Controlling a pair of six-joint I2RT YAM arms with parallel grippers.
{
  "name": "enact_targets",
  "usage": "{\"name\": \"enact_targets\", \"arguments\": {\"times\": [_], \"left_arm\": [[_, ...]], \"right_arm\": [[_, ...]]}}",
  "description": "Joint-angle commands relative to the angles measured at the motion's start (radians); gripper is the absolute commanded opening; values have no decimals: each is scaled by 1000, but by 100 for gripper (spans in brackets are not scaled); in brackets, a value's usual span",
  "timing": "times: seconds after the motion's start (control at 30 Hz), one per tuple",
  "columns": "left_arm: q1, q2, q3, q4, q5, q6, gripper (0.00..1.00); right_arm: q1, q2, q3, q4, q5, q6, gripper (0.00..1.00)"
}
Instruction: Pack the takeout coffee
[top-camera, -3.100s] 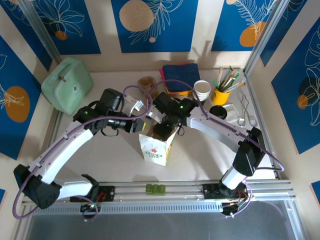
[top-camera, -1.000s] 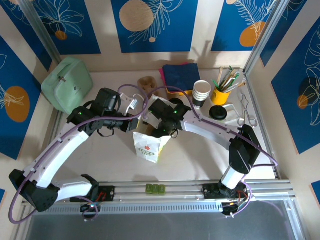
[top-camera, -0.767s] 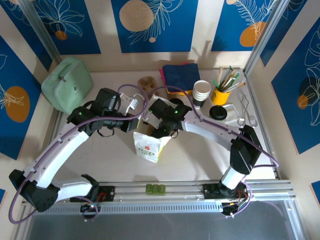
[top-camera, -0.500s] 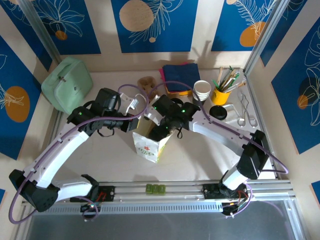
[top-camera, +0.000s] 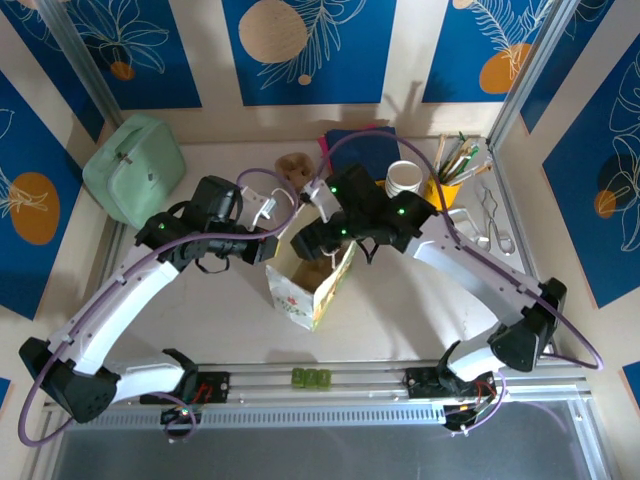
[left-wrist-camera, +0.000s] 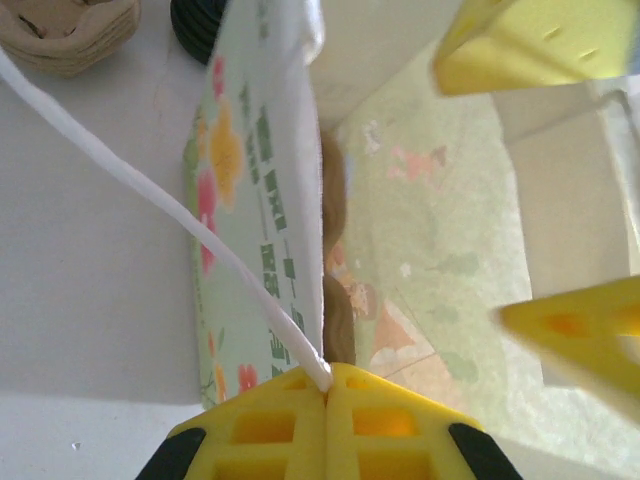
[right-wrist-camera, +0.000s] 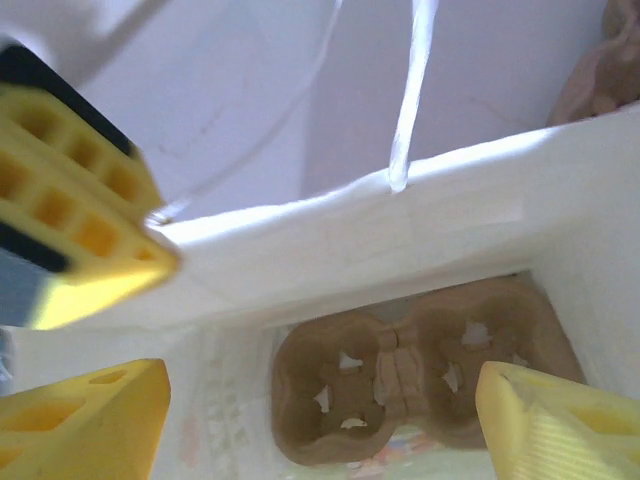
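Observation:
The takeout coffee is a stack of white ribbed cups (top-camera: 404, 178) standing at the back right, apart from both grippers. A printed paper bag (top-camera: 312, 288) stands open at mid-table. My left gripper (top-camera: 272, 247) is shut on the bag's white handle (left-wrist-camera: 200, 235), pinched between its yellow tips (left-wrist-camera: 327, 385). My right gripper (top-camera: 312, 243) hangs open just over the bag's mouth, holding nothing. In the right wrist view its gripper (right-wrist-camera: 325, 410) straddles a brown cardboard carrier (right-wrist-camera: 400, 385) lying on the bag's floor.
A second brown carrier (top-camera: 293, 163) and a folded blue cloth (top-camera: 360, 145) lie at the back. A yellow pot of brushes (top-camera: 440, 190) stands beside the cups, with metal tongs (top-camera: 490, 215) to its right. A green case (top-camera: 133, 168) sits at the back left.
My right gripper has opened and risen out of the bag, leaving the brown carrier inside. The left gripper has kept its hold on the handle; the bag mouth stands wider.

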Motion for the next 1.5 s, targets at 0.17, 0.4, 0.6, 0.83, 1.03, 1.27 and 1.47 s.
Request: {"name": "enact_targets", "arguments": {"times": [0.17, 0.4, 0.6, 0.83, 1.03, 1.27, 1.47], "left_arm": [[-5, 7, 11, 9, 35, -24, 0], [-6, -7, 3, 22, 33, -32, 23], [-6, -28, 35, 21, 8, -32, 46], [-6, -88, 73, 28, -37, -30, 56], [-6, -118, 59, 33, -30, -34, 56], [-7, -144, 30, 33, -35, -34, 56], [-6, -150, 28, 24, -41, -25, 56]], "right_arm": [[-58, -118, 32, -55, -21, 234, 82], [-137, -207, -30, -161, 145, 508, 80], [-146, -185, -34, -251, 163, 600, 78], [-149, -103, -33, -259, 129, 624, 74], [-165, -15, 15, -256, 97, 623, 68], [-185, 39, 22, -230, 37, 608, 55], [-174, 17, 15, -201, 22, 587, 29]]}}
